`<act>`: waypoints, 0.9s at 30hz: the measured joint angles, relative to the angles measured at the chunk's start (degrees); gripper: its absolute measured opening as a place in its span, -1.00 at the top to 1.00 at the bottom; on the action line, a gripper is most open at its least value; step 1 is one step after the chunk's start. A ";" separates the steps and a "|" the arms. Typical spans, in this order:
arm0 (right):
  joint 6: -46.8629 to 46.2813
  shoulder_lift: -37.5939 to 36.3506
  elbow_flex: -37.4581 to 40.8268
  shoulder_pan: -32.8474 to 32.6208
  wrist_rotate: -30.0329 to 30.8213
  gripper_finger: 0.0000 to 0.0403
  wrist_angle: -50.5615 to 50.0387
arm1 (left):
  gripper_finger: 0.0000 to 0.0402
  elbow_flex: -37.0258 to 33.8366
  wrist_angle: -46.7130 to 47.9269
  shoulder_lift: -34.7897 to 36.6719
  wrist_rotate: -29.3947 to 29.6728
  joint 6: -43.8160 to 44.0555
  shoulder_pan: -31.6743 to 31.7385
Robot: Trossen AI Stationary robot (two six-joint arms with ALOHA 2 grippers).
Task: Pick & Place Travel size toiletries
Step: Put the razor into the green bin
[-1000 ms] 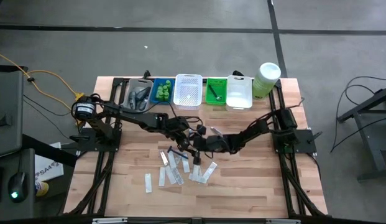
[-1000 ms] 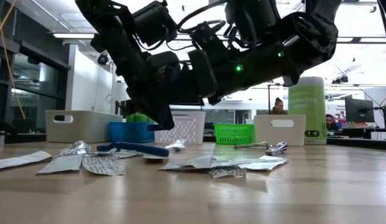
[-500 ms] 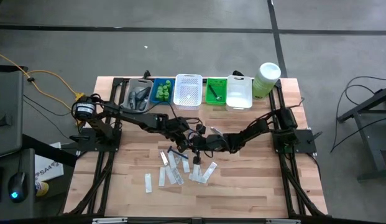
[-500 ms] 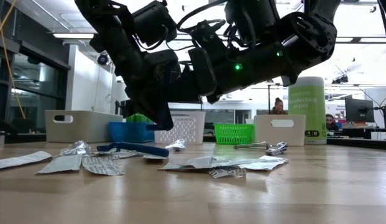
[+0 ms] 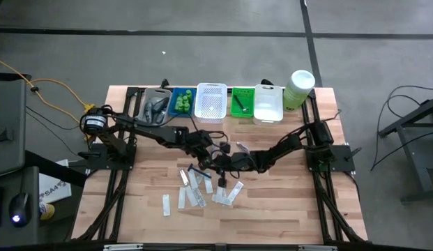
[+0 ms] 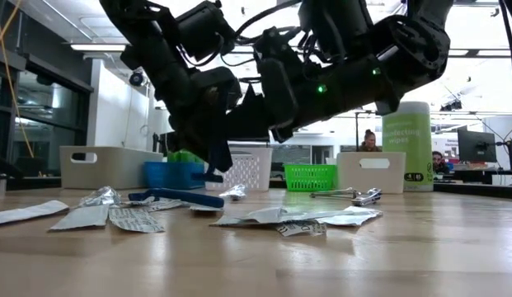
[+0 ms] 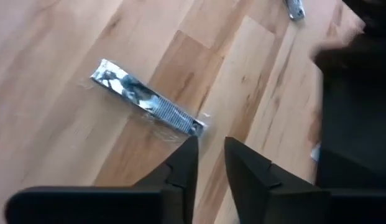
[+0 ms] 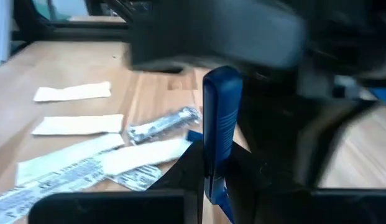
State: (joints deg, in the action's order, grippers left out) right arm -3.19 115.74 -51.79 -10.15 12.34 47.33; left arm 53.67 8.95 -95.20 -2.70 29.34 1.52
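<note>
Both arms meet over mid-table above the scattered sachets [image 5: 195, 197]. The right gripper [image 8: 211, 165] is clamped on a blue-handled razor [image 8: 220, 118] (long axis upright between the fingers) — held off the wood. The left gripper [image 7: 208, 158], fingers slightly apart and empty, hovers nearest a silvery tube [image 7: 149, 98] — lying just beyond its tips.

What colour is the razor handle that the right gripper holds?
Blue. The razor stands between the right gripper fingers, best seen in the right wrist view.

Basket row [image 5: 210, 102], pale-green canister [image 5: 300, 88]

Grey concrete floor [image 5: 202, 17], ceiling lights [image 6: 91, 47]
</note>
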 joint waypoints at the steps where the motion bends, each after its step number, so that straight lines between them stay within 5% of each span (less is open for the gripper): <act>1: -0.20 0.00 0.00 0.03 0.14 0.83 -0.46 | 0.54 0.00 0.37 0.27 0.06 -0.52 -0.02; 7: -1.12 -1.15 -0.02 -0.02 3.63 0.83 -3.20 | 0.27 -0.01 4.85 4.11 2.22 -2.13 0.93; 14: -2.21 -9.54 -0.02 0.43 12.43 0.83 -17.16 | 0.24 -1.23 16.34 14.20 14.83 -2.33 0.53; 21: -7.10 -21.24 0.00 5.59 23.76 0.83 -35.92 | 0.24 -9.32 15.68 22.71 19.25 -1.57 -2.00; 27: -5.05 -26.55 -0.17 14.19 25.54 0.83 -40.03 | 0.23 -17.14 8.22 28.05 19.25 0.42 -4.48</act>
State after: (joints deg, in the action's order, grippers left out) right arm -8.25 89.19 -51.96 4.04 37.88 7.30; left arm 36.53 17.17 -67.14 16.55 29.76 -2.96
